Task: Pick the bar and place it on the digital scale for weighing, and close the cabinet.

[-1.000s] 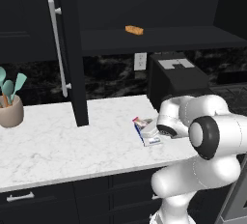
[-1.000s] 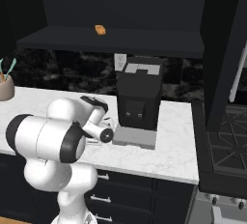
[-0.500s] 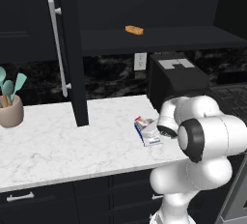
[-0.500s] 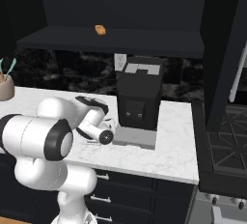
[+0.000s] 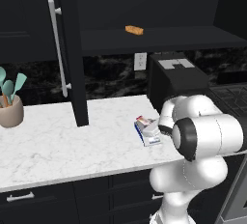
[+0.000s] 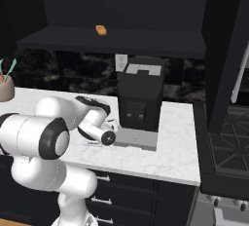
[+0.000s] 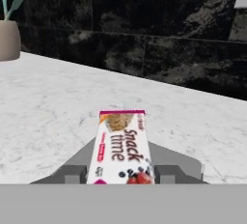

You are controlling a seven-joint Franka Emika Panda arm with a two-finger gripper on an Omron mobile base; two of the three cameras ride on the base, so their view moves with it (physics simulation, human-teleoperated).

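While the right base view hides it, the bar tops the digital scale.

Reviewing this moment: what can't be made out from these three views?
- Gripper state: in the left base view the arm's white body covers it; in the hand view the fingertips show on either side of the bar.
- Digital scale: half hidden behind the arm, display unreadable; in the hand view the bar covers its grey plate.
- Whether the bar is released: contact hidden.
- Cabinet: its door stands open; top cut off by the frame edge.
- Orange-brown bar: too small to read.
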